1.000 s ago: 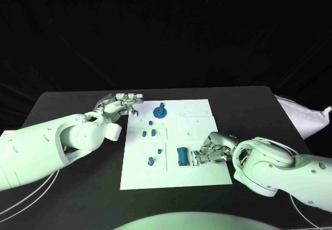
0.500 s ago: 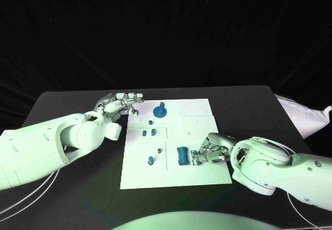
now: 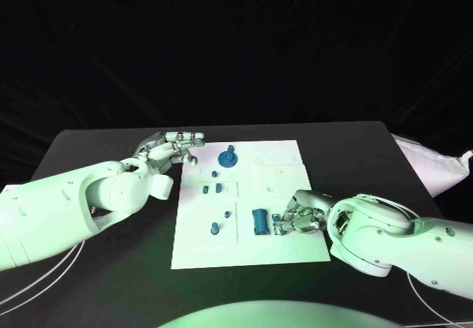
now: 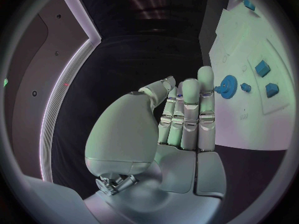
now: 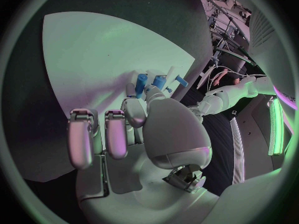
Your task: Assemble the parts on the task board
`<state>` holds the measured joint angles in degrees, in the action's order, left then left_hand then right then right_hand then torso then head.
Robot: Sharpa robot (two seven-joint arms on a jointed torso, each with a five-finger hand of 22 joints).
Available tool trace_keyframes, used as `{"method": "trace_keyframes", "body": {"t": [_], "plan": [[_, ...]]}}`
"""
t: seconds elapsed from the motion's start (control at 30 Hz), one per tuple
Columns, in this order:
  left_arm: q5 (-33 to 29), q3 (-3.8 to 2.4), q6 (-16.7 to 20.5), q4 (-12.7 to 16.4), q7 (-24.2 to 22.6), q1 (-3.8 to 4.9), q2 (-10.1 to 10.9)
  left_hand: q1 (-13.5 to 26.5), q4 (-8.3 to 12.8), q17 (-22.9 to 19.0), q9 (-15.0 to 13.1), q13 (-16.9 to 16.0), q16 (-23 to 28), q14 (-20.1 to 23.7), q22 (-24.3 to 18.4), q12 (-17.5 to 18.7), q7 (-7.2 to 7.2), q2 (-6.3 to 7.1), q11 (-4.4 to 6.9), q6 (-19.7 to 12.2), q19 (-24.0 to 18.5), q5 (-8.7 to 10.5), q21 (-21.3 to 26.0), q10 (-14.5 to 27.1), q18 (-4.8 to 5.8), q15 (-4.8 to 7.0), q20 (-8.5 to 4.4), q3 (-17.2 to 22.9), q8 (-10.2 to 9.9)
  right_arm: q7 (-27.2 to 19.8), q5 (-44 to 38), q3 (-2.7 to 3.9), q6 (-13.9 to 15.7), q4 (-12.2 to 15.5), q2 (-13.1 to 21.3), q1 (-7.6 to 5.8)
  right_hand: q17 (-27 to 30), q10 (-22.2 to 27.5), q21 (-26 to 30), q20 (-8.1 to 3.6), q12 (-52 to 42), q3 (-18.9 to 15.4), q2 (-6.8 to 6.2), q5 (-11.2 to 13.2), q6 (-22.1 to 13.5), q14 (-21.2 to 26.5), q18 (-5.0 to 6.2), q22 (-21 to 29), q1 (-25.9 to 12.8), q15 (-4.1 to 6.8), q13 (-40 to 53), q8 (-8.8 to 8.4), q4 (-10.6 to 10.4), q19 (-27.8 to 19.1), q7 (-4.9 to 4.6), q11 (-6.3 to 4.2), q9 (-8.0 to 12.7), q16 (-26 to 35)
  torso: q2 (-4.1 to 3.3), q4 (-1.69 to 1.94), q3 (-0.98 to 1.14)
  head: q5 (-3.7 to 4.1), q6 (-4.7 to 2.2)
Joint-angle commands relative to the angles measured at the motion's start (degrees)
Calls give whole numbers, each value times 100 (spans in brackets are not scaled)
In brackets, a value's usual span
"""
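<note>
Black table, white task board: your right hand pinches a small blue part; left hand hovers empty, fingers loosely straight.

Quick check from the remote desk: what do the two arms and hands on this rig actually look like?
Both arms are bulky, rounded, glossy white shells. Thin pale cables trail beside the left arm and by the right arm's lower edge. The left hand and right hand are silver metal, many-fingered, with segmented fingers and smooth pale pads; the palm backs are dark silver-grey metal. No markings are legible.
</note>
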<state>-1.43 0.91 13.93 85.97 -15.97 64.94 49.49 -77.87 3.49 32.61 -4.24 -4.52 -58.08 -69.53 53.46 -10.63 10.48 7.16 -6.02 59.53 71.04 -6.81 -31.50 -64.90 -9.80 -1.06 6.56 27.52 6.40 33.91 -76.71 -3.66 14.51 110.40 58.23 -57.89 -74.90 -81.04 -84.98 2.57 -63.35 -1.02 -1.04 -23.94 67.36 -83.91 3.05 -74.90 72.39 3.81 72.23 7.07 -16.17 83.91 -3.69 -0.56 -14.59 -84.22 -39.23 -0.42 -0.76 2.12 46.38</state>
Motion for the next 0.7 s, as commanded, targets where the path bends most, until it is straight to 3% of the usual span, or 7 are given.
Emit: {"method": "trace_keyframes", "body": {"t": [0.03, 0.3, 0.5, 0.7], "plan": [[-20, -4, -113, 11, -8, 2, -10, -1, 12, -8, 7, 3, 32, 23, -6, -11, 0, -34, -8, -38, -18, -28, 18, 34, -65, 6, 1, -11, 26, 14, -93, -1, -44, 6, -17, 7, -652, -48, -17, -30, -11, -82, -3, 177, 43, -437, -94, -751, -107, 37, 11, 30, -30, 62, -11, -1, -17, 29, -1, 0, 1, -7, -3], [-20, -4, -118, 9, -1, 2, -8, -1, 12, -8, 7, 3, 32, 23, -6, -11, 0, -34, -8, -38, -18, -28, 18, 34, -65, 6, 1, -11, 26, -2, -136, -1, 11, 24, -34, 9, -669, -78, -17, -33, -68, -305, 113, 397, 70, -442, -95, -756, -384, 44, 65, 57, -47, 66, 4, -10, -59, 21, -1, -3, 2, -12, -3], [-20, -4, -122, 7, 3, 2, -9, -1, 12, -8, 7, 3, 32, 23, -6, -11, 0, -34, -8, -38, -18, -28, 18, 34, -65, 6, 1, -11, 26, -20, -177, -1, 62, 52, -17, 11, -674, -89, -14, -40, -80, -590, 195, 895, 74, -444, -94, -755, -696, 52, 92, 83, -45, 66, 17, -19, -105, 20, -2, -3, 4, -4, -5], [-20, -4, -123, 0, 10, 2, -9, -1, 12, -8, 7, 3, 32, 23, -6, -11, 0, -34, -8, -38, -18, -28, 18, 34, -65, 6, 1, -11, 26, -117, -264, -1, -16, 103, 102, 11, -660, -79, -8, -41, -59, -792, 43, 1310, 48, -441, -93, -751, -510, 51, 98, 95, 24, 62, 14, -16, -144, 34, -1, -1, 8, -7, -12]]}}
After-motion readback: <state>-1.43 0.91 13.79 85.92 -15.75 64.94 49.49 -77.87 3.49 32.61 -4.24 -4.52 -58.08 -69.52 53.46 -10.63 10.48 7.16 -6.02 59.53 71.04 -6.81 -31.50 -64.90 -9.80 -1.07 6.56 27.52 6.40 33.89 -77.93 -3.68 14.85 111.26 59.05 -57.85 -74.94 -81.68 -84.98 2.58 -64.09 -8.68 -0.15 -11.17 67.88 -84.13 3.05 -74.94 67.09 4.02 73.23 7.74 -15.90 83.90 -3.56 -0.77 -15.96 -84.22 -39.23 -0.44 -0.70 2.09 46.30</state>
